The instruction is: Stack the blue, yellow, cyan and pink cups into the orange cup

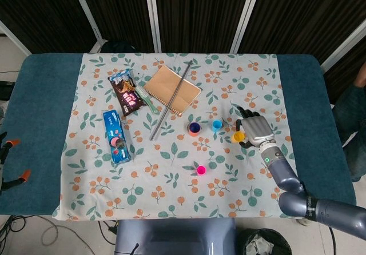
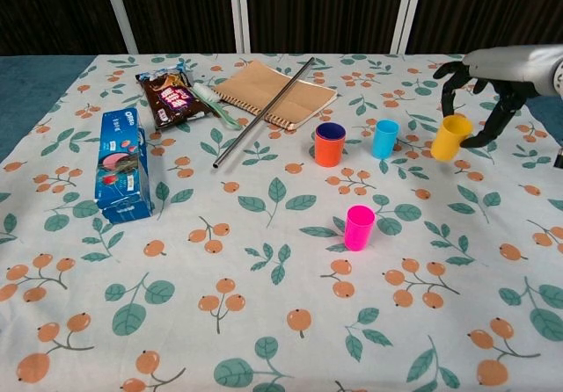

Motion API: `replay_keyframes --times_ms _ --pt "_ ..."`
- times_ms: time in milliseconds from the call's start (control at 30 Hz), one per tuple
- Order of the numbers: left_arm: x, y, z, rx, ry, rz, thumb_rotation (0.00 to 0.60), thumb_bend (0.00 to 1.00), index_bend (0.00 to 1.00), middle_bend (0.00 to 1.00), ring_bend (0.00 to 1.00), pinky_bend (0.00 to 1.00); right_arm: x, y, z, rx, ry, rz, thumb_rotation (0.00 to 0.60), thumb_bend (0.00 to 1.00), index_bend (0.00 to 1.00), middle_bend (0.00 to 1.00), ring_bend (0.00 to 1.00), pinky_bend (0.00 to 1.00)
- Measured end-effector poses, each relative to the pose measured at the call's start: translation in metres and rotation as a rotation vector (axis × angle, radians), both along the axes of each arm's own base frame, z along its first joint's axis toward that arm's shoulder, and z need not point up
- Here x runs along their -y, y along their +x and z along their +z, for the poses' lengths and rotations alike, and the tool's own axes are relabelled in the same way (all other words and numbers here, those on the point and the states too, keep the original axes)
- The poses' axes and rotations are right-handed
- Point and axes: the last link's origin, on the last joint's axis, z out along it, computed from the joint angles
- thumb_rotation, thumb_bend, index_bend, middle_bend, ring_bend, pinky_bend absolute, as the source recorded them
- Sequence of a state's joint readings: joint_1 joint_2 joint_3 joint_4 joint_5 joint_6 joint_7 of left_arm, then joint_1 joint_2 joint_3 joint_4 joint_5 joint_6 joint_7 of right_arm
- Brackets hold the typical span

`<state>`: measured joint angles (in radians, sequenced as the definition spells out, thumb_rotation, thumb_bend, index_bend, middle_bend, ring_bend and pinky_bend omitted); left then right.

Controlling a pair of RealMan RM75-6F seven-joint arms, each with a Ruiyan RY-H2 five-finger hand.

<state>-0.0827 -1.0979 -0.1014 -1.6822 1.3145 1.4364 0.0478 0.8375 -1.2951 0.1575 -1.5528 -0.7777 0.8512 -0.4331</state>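
My right hand (image 2: 486, 76) (image 1: 256, 130) grips the yellow cup (image 2: 450, 137) (image 1: 238, 136), holding it tilted above the cloth at the right. The orange cup (image 2: 330, 144) (image 1: 194, 129) stands near the middle with the blue cup nested inside it, its dark blue rim showing. Just right of it stands the cyan cup (image 2: 383, 138) (image 1: 216, 125). The pink cup (image 2: 358, 227) (image 1: 201, 170) stands alone nearer the front. My left hand appears only at the far left edge of the head view.
A brown notebook (image 2: 274, 94) with a metal rod (image 2: 262, 112) across it lies behind the cups. A snack bag (image 2: 171, 98), a toothbrush (image 2: 214, 104) and a blue biscuit box (image 2: 120, 163) lie at the left of the floral cloth (image 2: 264, 260).
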Motion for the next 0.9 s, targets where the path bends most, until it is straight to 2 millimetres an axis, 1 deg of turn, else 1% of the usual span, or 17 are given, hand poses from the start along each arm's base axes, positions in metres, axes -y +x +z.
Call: replay_keyframes --times_ms 67,167,267,400,533,567,667,767,900 --pt "0.0 0.0 0.0 0.001 0.001 -0.001 0.6 0.19 0.22 0.01 0.0 0.0 0.004 0.009 0.009 -0.003 -0.009 0.008 0.6 0.32 0.52 0.0 0.13 0.19" --pt "0.0 0.0 0.0 0.003 0.001 0.0 0.6 0.19 0.22 0.01 0.0 0.0 0.01 0.024 0.017 0.006 -0.013 0.006 0.6 0.32 0.52 0.0 0.13 0.19" --pt "0.0 0.001 0.0 0.004 0.003 -0.002 0.6 0.19 0.22 0.01 0.0 0.0 0.017 0.041 0.023 0.02 -0.012 -0.004 0.6 0.32 0.52 0.0 0.12 0.2" --pt "0.0 0.0 0.001 0.008 0.004 -0.001 0.6 0.19 0.22 0.01 0.0 0.0 0.027 0.065 0.025 0.044 0.003 -0.016 0.6 0.32 0.52 0.0 0.12 0.2" --pt "-0.001 0.0 0.001 0.011 0.005 0.0 0.6 0.19 0.22 0.01 0.0 0.0 0.035 0.094 0.021 0.073 0.027 -0.02 0.6 0.32 0.52 0.0 0.13 0.2" --pt "-0.001 0.0 0.001 0.012 0.004 0.001 0.6 0.19 0.22 0.01 0.0 0.0 0.037 0.102 0.018 0.078 0.034 -0.018 0.6 0.32 0.52 0.0 0.13 0.2" --pt "-0.001 0.001 0.002 0.014 0.006 -0.001 0.6 0.19 0.22 0.01 0.0 0.0 0.042 0.12 0.009 0.087 0.048 -0.018 0.6 0.32 0.52 0.0 0.13 0.2" --pt "-0.001 0.0 0.002 0.018 0.007 0.001 0.6 0.19 0.22 0.01 0.0 0.0 0.046 0.131 -0.002 0.087 0.056 -0.023 0.6 0.32 0.53 0.0 0.13 0.2" --pt "-0.001 0.0 0.002 0.021 0.006 0.002 0.6 0.19 0.22 0.01 0.0 0.0 0.048 0.137 -0.013 0.076 0.061 -0.026 0.6 0.32 0.53 0.0 0.13 0.2"
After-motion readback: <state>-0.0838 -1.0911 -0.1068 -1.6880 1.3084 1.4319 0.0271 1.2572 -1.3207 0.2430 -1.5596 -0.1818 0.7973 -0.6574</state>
